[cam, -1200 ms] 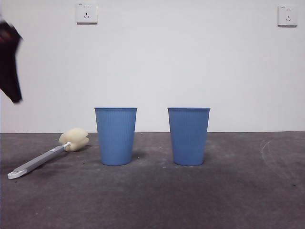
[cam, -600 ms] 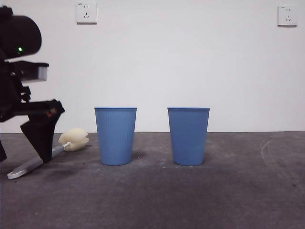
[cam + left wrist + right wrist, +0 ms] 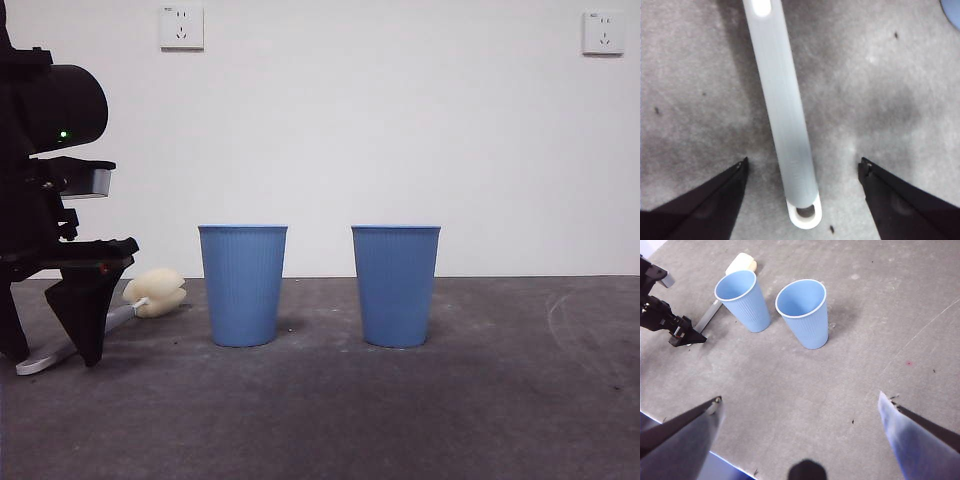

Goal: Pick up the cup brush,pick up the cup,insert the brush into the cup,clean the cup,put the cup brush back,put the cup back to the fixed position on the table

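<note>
Straddling the grey handle of the cup brush, the fingers of the left gripper are spread wide, one on each side of the handle near its white looped end, and no contact with the handle is seen. In the front view the left gripper is seen low at the left edge, its dark tips down at the desk over the handle's near end.

The cup brush lies flat on the desk. Its long axis runs obliquely, with the white looped end nearest the camera at the left and the cream-yellow sponge head farther back and to the right. The sponge head is found just beside the left cup, slightly behind it; whether the two touch cannot be told.

Two blue cups are stood upright on the desk, side by side and apart from each other, the right cup well clear of the brush. Both are viewed from above in the right wrist view, where the left cup and the right cup are shown empty. Nothing is placed between the gripper and the brush handle.

The right gripper is held high above the desk, away from the cups, and its fingers are spread wide with nothing between them.

Two white wall sockets are mounted on the pale wall behind the desk.
</note>
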You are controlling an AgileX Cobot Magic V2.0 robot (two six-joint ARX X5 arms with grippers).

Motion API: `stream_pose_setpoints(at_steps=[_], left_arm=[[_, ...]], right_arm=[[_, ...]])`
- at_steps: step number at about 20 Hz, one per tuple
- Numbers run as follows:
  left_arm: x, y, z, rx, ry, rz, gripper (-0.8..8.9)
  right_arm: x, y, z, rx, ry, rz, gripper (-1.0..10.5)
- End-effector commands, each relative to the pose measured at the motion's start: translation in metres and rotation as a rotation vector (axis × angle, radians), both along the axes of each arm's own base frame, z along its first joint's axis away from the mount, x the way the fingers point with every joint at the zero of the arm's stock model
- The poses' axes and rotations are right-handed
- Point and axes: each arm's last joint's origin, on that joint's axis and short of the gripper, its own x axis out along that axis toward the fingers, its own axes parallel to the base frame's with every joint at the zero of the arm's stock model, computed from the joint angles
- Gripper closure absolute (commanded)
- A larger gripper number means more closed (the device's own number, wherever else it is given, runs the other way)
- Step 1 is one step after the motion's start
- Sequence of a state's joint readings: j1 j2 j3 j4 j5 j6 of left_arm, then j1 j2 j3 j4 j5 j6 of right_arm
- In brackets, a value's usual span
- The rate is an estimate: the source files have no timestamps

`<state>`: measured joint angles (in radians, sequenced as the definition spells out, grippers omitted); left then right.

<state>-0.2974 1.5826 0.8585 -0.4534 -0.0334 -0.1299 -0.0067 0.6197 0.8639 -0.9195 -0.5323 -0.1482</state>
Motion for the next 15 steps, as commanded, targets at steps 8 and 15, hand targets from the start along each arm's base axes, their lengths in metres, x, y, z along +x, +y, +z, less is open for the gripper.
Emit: stream_pose_setpoints(at_steps=[8, 15], left_arm=[[-0.004, -0.002, -0.005, -0.008, 0.031, 0.012, 8.22], [-0.013, 0.010, 0.027, -0.021, -0.058, 0.014, 8.22]], right_arm=[[0.001, 0.000, 0.001, 0.001, -0.006, 0.005, 3.8], [0.001, 0.000, 0.001, 0.001, -0.004, 0.005, 3.8]])
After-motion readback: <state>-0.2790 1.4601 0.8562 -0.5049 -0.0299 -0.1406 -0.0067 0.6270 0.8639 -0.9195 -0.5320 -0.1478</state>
